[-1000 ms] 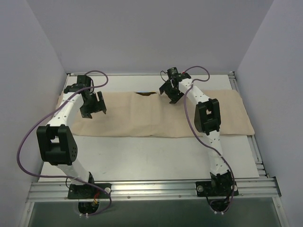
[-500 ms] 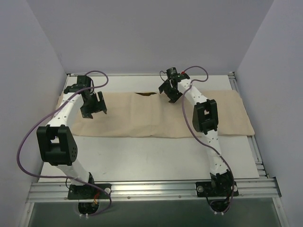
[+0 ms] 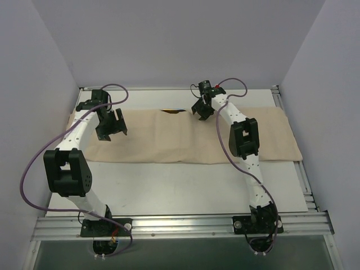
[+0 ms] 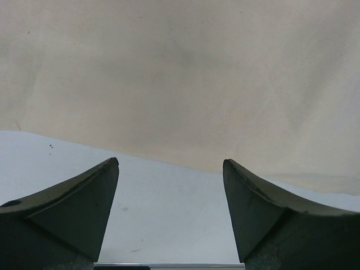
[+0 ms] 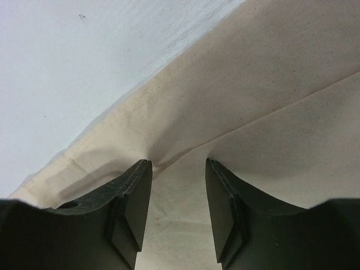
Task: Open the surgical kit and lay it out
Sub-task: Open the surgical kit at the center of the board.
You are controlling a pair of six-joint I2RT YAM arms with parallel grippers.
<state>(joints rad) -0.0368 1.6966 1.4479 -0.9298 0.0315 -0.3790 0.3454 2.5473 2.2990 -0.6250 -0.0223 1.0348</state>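
The beige cloth wrap [image 3: 169,140] lies spread as a long sheet across the back of the table. My left gripper [image 3: 115,125] is open and empty, hovering over the cloth's near edge at the left; in the left wrist view [image 4: 170,163] cloth [image 4: 180,73] and bare table show between its jaws. My right gripper [image 3: 201,109] is at the cloth's far edge near the middle. In the right wrist view [image 5: 178,163] its jaws stand apart with their tips down on the cloth [image 5: 270,84], a puckered fold between them. A sliver of the steel tray shows at the cloth's far edge; the instruments are hidden.
A small dark gap [image 3: 173,111] shows at the cloth's far edge, left of my right gripper. The white table [image 3: 169,185] runs from the cloth to the metal rail [image 3: 180,225] at the near edge. Walls close in at the left, right and back.
My right gripper has shifted slightly toward the back over the cloth's far edge. The left arm has not moved.
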